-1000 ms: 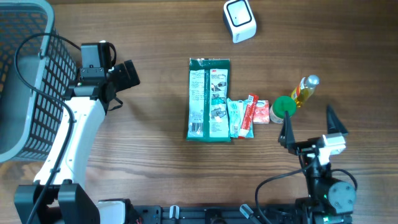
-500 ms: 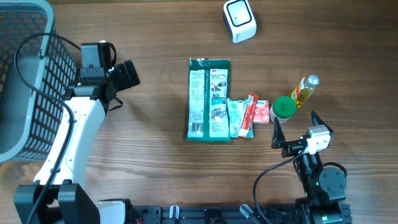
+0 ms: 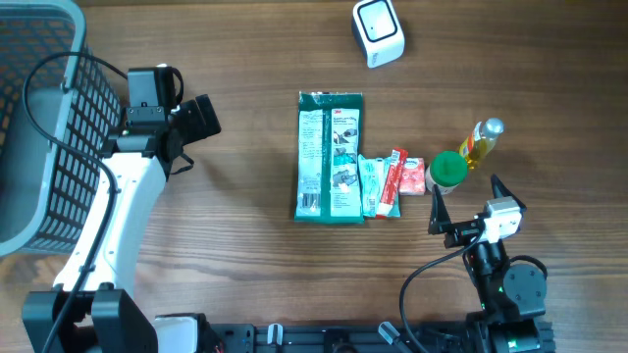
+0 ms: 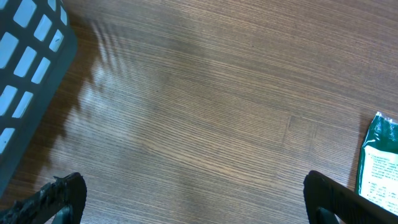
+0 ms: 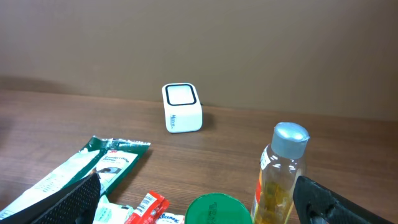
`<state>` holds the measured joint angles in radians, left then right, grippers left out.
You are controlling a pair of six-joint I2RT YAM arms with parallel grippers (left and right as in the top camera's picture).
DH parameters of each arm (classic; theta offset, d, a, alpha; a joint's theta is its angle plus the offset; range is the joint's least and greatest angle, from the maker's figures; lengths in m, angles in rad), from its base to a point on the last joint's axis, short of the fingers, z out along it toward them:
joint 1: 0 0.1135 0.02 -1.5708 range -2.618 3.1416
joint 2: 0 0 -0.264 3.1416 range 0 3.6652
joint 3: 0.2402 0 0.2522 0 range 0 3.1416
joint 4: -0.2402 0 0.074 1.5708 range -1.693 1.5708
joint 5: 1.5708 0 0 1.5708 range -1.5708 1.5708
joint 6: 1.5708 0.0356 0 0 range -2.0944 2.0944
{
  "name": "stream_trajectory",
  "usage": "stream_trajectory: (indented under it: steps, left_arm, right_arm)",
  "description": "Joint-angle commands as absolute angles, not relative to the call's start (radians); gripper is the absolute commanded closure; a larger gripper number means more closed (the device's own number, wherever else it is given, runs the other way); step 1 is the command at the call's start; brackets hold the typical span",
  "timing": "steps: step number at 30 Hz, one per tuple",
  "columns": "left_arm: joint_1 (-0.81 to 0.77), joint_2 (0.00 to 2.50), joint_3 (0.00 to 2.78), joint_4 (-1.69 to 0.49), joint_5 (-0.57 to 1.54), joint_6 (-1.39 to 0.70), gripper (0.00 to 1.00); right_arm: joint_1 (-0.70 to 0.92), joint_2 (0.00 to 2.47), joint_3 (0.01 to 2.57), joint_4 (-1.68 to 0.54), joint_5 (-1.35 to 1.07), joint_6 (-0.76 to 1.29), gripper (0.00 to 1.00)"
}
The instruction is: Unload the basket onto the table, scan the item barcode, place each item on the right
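Several items lie mid-table: a green flat package (image 3: 330,157), small sachets (image 3: 378,186), a red packet (image 3: 394,175), a green-lidded jar (image 3: 448,169) and a yellow bottle (image 3: 481,142). The white barcode scanner (image 3: 378,31) stands at the far edge. My right gripper (image 3: 467,201) hovers open just in front of the jar and bottle, holding nothing. In the right wrist view the right gripper (image 5: 208,205) frames the green lid (image 5: 217,211) and the bottle (image 5: 283,174), with the scanner (image 5: 182,107) beyond. My left gripper (image 3: 201,118) is open over bare wood, far left of the package (image 4: 379,162).
A grey mesh basket (image 3: 39,127) fills the left side of the table, and its corner (image 4: 25,62) shows in the left wrist view. The left arm stretches along the basket's right wall. Bare wood lies between the items and the scanner.
The right gripper shifted a little left and toward the green-lidded jar during the first half second, then held still. The left arm and the items have not moved.
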<state>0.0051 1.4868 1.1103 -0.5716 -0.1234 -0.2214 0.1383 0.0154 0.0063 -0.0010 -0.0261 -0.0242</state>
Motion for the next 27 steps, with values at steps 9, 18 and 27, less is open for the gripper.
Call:
stream_trajectory:
  steps: [9, 18, 27]
  left_arm:
    - [0.010, 1.442, 1.118, -0.586, -0.132, -0.216, 0.00]
    - [0.011, 0.789, 1.119, -0.651, -0.132, -0.216, 0.00]
    - [0.011, 0.308, 1.065, -0.678, -0.133, -0.216, 0.00]
  right_arm:
    - [0.132, 0.005, 0.005, 0.002, -0.036, -0.026, 0.00]
    - [0.132, 0.005, 0.005, 0.002, -0.036, -0.026, 0.00]
    - [0.132, 0.004, 0.005, 0.002, -0.036, -0.026, 0.00]
